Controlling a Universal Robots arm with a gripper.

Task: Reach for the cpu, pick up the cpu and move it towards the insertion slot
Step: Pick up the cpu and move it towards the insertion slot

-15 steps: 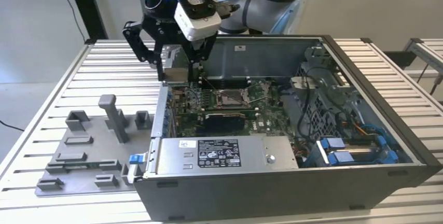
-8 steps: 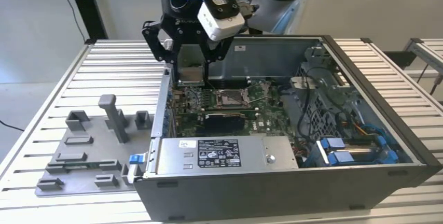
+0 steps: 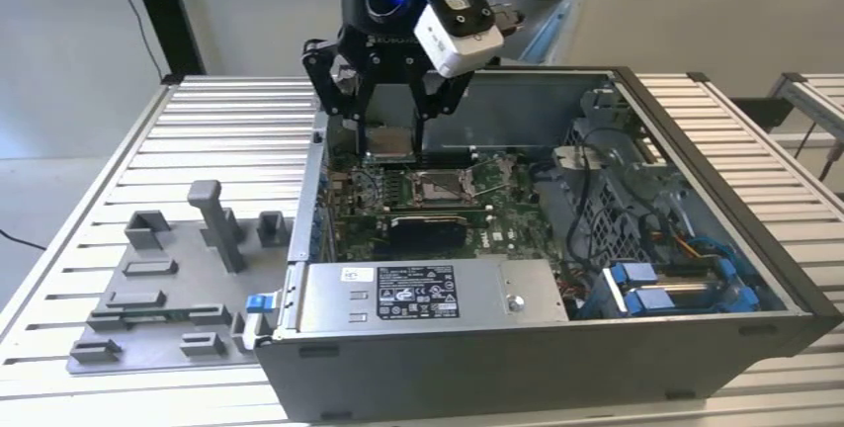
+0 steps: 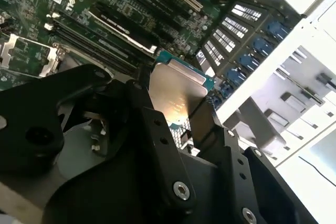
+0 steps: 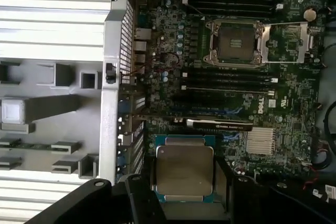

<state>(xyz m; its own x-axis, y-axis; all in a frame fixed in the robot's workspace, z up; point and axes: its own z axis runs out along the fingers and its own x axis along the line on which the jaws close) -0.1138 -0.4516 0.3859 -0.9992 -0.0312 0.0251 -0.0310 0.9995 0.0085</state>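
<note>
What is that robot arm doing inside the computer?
The gripper is holding the cpu, a flat silvery square chip, between its fingers above the green board inside the open computer case. The slot where it belongs sits open on the board, a little way off from the chip. So the chip is picked up but not over its slot yet. The grey tray sits outside the case, on the exterior view's left.

Open air above the insertion slot [image 3: 441,186]; memory slots flank it.
</note>
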